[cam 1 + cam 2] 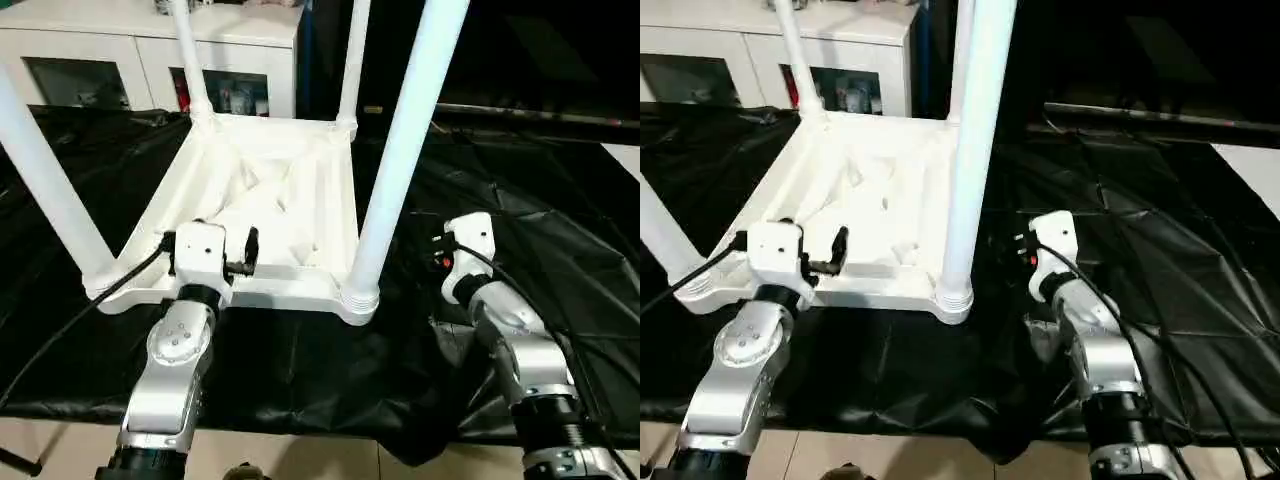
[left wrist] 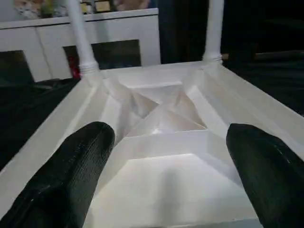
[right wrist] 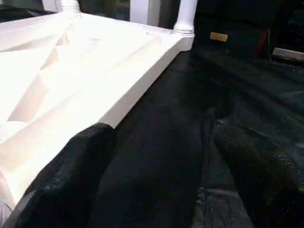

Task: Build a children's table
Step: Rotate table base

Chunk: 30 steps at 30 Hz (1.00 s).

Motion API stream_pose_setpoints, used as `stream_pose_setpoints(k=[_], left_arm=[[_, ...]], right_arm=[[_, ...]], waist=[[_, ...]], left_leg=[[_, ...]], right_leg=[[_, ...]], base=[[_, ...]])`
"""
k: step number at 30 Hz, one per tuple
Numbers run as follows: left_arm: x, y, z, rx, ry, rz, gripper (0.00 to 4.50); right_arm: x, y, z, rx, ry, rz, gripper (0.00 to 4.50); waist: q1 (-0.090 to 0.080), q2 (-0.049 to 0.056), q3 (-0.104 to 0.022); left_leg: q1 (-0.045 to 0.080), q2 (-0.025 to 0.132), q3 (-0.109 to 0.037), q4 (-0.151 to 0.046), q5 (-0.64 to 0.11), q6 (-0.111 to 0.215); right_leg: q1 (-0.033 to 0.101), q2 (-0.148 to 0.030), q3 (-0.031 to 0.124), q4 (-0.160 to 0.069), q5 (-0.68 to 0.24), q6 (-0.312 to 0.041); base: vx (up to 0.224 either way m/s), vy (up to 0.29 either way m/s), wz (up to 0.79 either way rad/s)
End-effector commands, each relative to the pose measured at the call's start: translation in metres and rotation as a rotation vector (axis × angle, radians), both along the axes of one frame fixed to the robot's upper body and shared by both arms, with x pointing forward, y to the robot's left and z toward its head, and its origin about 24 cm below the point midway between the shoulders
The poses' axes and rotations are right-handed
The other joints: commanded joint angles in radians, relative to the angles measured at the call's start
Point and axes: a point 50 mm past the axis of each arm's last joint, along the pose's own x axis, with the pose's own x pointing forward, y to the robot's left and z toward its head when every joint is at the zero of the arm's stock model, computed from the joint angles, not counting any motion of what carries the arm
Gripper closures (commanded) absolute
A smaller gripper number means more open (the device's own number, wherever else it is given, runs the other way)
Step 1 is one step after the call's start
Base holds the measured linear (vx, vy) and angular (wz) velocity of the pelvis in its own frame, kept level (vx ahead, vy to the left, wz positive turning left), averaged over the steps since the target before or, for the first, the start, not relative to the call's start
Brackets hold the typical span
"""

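The white plastic rectangular tabletop (image 1: 262, 195) lies ribbed underside up on the black-draped work table (image 1: 560, 260), all four white tapered tube legs (image 1: 408, 140) standing in its corner sockets. Risk: a forearm swinging into the near-right leg could lever the top-heavy assembly over. The left gripper (image 2: 166, 180), released and empty, hangs over the tabletop's near rim; the right gripper (image 3: 161, 171), likewise spread and empty, hovers over open cloth beside its right edge.

One tabletop (image 1: 270, 190) lies upside down at the centre of the frame. Four legs stand in its corners: one at the left edge (image 1: 45, 180), one at the upper left (image 1: 188, 55), one at top centre (image 1: 352, 60), and one right of centre (image 1: 405, 150). Two grippers show, left (image 2: 166, 175) and right (image 3: 156, 180). One cabinet (image 1: 150, 40) fills the upper left.
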Motion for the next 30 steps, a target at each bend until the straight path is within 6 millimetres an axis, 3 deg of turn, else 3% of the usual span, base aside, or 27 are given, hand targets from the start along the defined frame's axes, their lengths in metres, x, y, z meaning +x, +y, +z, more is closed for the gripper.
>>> stream_pose_setpoints(k=[1, 5, 6, 8, 10, 13, 15, 16, 18, 19, 21, 24, 26, 30], left_arm=[[0.001, -0.002, 0.002, 0.004, -0.005, -0.024, 0.11], [-0.002, -0.006, 0.001, -0.008, -0.003, -0.109, 0.11], [-0.003, -0.008, 0.000, 0.000, 0.002, -0.169, 0.11], [-0.009, -0.012, -0.006, 0.116, 0.041, -0.459, 0.11], [-0.009, -0.010, -0.009, 0.158, 0.091, -0.556, 0.11], [-0.001, -0.006, -0.010, 0.255, 0.140, -0.702, 0.11], [0.010, -0.007, -0.006, 0.284, 0.170, -0.812, 0.11], [0.017, -0.010, -0.003, 0.313, 0.180, -0.870, 0.11], [0.025, -0.015, 0.000, 0.341, 0.198, -0.939, 0.11], [0.032, -0.020, 0.001, 0.330, 0.252, -0.998, 0.11], [0.039, -0.022, -0.003, 0.327, 0.345, -1.038, 0.11], [0.046, -0.027, 0.001, 0.230, 0.400, -1.114, 0.11], [0.048, -0.030, 0.004, 0.187, 0.413, -1.164, 0.36], [0.050, -0.029, 0.001, 0.224, 0.482, -1.249, 0.56]], right_arm=[[-0.002, -0.001, 0.002, -0.002, -0.014, 0.004, 0.50], [-0.001, -0.004, 0.003, -0.009, -0.019, 0.006, 0.50], [-0.002, -0.006, 0.005, -0.019, -0.028, 0.016, 0.50], [-0.003, -0.021, 0.006, -0.102, 0.010, 0.066, 0.50], [-0.003, -0.029, 0.005, -0.139, 0.030, 0.078, 0.50], [-0.008, -0.040, 0.011, -0.172, 0.025, 0.160, 0.50], [-0.015, -0.046, 0.016, -0.191, 0.040, 0.273, 0.50], [-0.021, -0.048, 0.019, -0.205, 0.056, 0.339, 0.50], [-0.027, -0.049, 0.020, -0.221, 0.084, 0.424, 0.50], [-0.033, -0.049, 0.021, -0.238, 0.109, 0.492, 0.50], [-0.040, -0.047, 0.021, -0.236, 0.141, 0.568, 0.50], [-0.044, -0.044, 0.022, -0.229, 0.158, 0.621, 0.50], [-0.045, -0.042, 0.024, -0.225, 0.160, 0.648, 0.50], [-0.045, -0.040, 0.026, -0.232, 0.162, 0.669, 0.50]], waist=[[-0.007, 0.010, -0.055], [-0.005, 0.008, -0.054], [-0.004, 0.006, -0.054], [0.004, 0.007, -0.054], [0.004, 0.006, -0.052], [0.001, 0.008, -0.052], [0.006, 0.011, -0.052], [0.004, 0.015, -0.053], [0.005, 0.010, -0.051], [0.003, 0.019, -0.052], [0.002, 0.022, -0.051], [-0.003, 0.015, -0.056], [-0.006, 0.020, -0.060], [-0.007, 0.024, -0.059]], left_leg=[[0.010, 0.053, -0.014, -0.080, -0.234, 0.003], [0.012, 0.053, -0.010, -0.079, -0.229, 0.011], [0.013, 0.054, -0.009, -0.079, -0.229, 0.011], [0.014, 0.053, -0.010, -0.080, -0.218, 0.020], [0.017, 0.051, -0.004, -0.080, -0.212, 0.014], [0.016, 0.051, -0.003, -0.081, -0.218, 0.015], [0.024, 0.053, -0.002, -0.080, -0.237, 0.020], [0.019, 0.054, -0.003, -0.081, -0.226, 0.019], [0.024, 0.052, 0.000, -0.079, -0.237, 0.035], [0.015, 0.053, -0.003, -0.081, -0.218, 0.035], [0.019, 0.051, 0.001, -0.077, -0.225, 0.040], [0.009, 0.050, 0.002, -0.072, -0.170, 0.059], [0.009, 0.052, 0.002, -0.066, -0.136, 0.079], [0.012, 0.054, 0.003, -0.066, -0.157, 0.087]], right_leg=[[0.029, -0.090, 0.056, -0.091, -0.071, -0.140], [0.028, -0.092, 0.058, -0.094, -0.079, -0.141], [0.027, -0.092, 0.059, -0.094, -0.082, -0.140], [0.026, -0.093, 0.060, -0.097, -0.109, -0.125], [0.023, -0.089, 0.060, -0.094, -0.098, -0.125], [0.025, -0.092, 0.061, -0.094, -0.110, -0.123], [0.024, -0.094, 0.062, -0.100, -0.123, -0.128], [0.030, -0.095, 0.061, -0.093, -0.093, -0.140], [0.030, -0.093, 0.061, -0.101, -0.106, -0.137], [0.036, -0.097, 0.059, -0.095, -0.088, -0.151], [0.033, -0.096, 0.059, -0.099, -0.101, -0.154], [0.042, -0.101, 0.056, -0.093, -0.059, -0.187], [0.041, -0.101, 0.056, -0.088, 0.005, -0.226], [0.040, -0.101, 0.053, -0.090, -0.004, -0.245]], base=[[0.000, 0.000, 0.00], [0.000, 0.000, 0.00], [0.000, 0.000, 0.00], [0.000, 0.000, 0.00], [0.000, 0.000, 0.00], [0.000, 0.000, 0.00], [0.000, 0.000, 0.00], [0.000, 0.000, 0.00], [0.000, 0.000, 0.00], [0.000, 0.000, 0.00], [0.000, 0.000, 0.00], [0.000, 0.000, 0.00], [0.000, 0.000, 0.00], [0.000, 0.000, 0.00]])
